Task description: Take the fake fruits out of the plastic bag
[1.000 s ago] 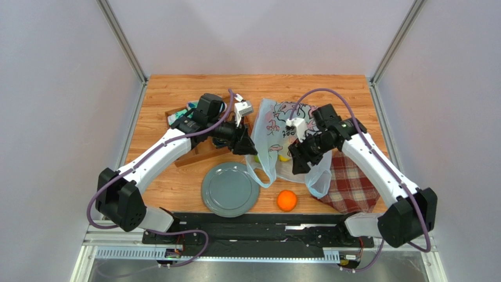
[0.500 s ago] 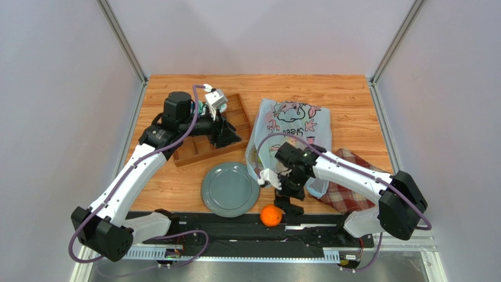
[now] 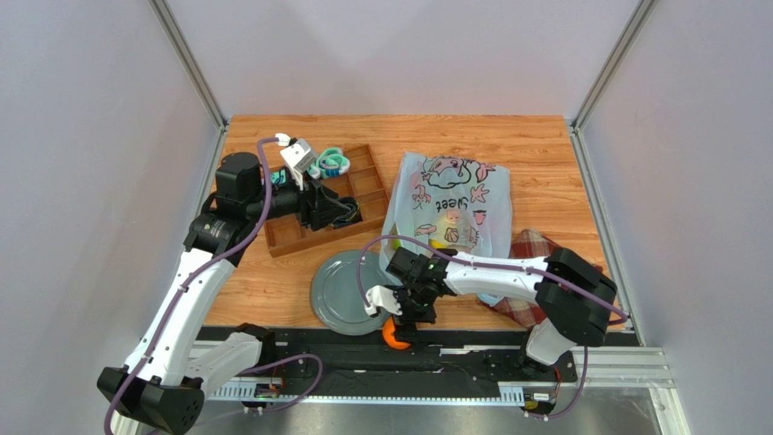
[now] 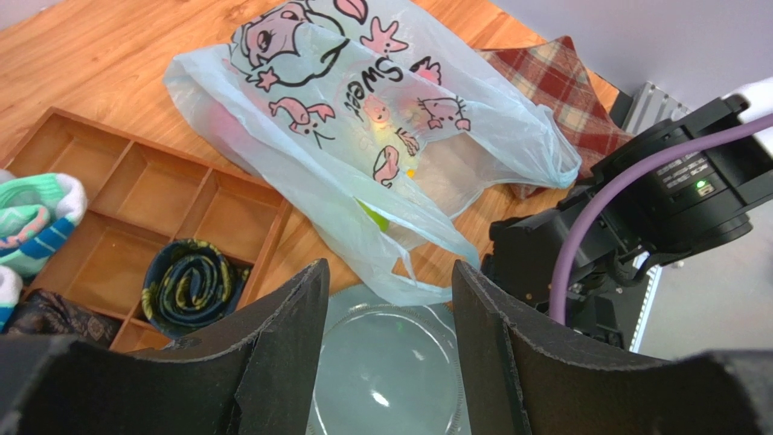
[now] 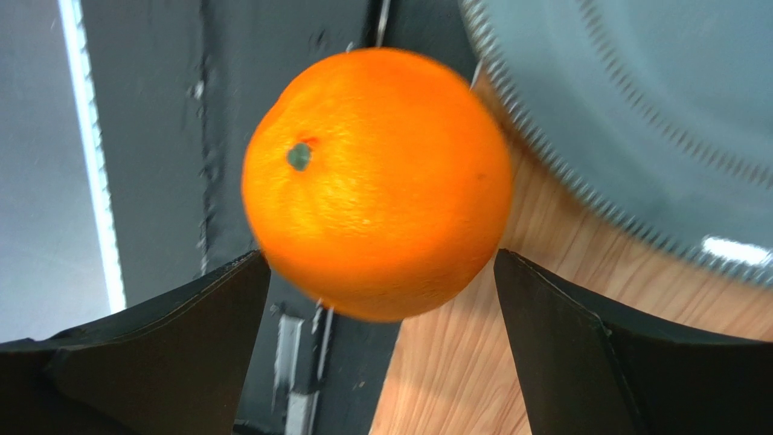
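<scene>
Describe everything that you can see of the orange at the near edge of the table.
The orange is round, glossy and bright, with finely dimpled skin and a small grey-green stem mark; it looks like plastic, whole. It lies at the near edge of the table, partly over the black rail, beside the grey plate. The right gripper straddles it with jaws wide; whether the fingers touch it is unclear.

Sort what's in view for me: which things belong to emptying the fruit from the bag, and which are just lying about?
Part of the job: plastic bag; orange, out of the bag at the table's near edge; fruit showing through the bag.

Just lying about: grey plate; wooden tray; rolled socks; plaid cloth.
</scene>
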### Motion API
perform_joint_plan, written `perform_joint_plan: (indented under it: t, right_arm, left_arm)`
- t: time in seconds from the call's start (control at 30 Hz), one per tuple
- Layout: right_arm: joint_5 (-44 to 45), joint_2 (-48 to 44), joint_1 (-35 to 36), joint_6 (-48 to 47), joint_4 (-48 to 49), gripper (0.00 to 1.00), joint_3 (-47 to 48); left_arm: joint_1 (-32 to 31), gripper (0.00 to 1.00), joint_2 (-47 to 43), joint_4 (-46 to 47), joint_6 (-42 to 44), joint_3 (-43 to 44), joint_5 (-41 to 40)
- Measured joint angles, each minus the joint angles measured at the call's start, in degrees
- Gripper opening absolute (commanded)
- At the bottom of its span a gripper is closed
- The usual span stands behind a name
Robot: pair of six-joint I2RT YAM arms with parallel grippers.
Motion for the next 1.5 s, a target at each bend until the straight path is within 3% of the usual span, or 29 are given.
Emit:
perform_joint_plan:
  t: [0.3, 0.33, 0.4, 0.53, 0.7, 0.93, 1.03, 1.27, 1.4, 1.5]
  right_arm:
    - [-1.0, 3.3, 4.8, 2.4, 5.1, 1.0, 3.9]
    - [-1.1, 3.4, 5.1, 2.8, 5.5, 0.89, 3.9]
    - [-1.2, 3.6, 5.6, 3.8, 6.1, 0.81, 3.9]
    - [-1.1, 3.7, 5.7, 5.0, 6.0, 0.55, 4.5]
    - [0.7, 3.0, 4.7, 3.0, 0.8, 0.47, 10.4]
    - [0.4, 4.1, 0.4, 1.0, -3.1, 0.5, 21.0]
    - [-1.7, 10.0, -1.3, 2.8, -2.7, 0.55, 28.6]
    - [-9.7, 26.7, -3.1, 6.5, 1.7, 0.55, 44.3]
    - [-14.3, 30.7, -3.1, 7.8, 3.6, 0.7, 47.8]
    - [-15.6, 31.9, -3.1, 9.3, 4.4, 0.71, 48.0]
  left_arm:
    - [1.5, 0.61, -1.3, -0.1, -0.3, -1.1, 0.4]
    - [1.6, 0.61, -1.4, 0.0, -0.4, -1.3, 0.4]
    - [1.8, 0.61, -1.5, 0.0, -0.7, -1.7, 0.4]
    - [2.3, 0.61, -1.7, 0.1, -1.1, -2.2, 0.5]
    - [2.4, 0.6, -1.9, 0.0, -1.0, -2.2, 0.5]
    - [4.2, 0.6, -2.9, 0.1, -1.9, -2.2, 0.7]
    - [5.7, 0.6, -3.2, 0.2, -3.0, -2.2, 1.2]
    - [9.4, 0.6, -2.9, 0.7, -4.2, -2.2, -0.8]
    - [10.5, 0.6, -2.9, 1.3, -4.5, -2.2, -1.8]
    - [10.7, 0.6, -2.9, 1.7, -4.7, -2.2, -2.3]
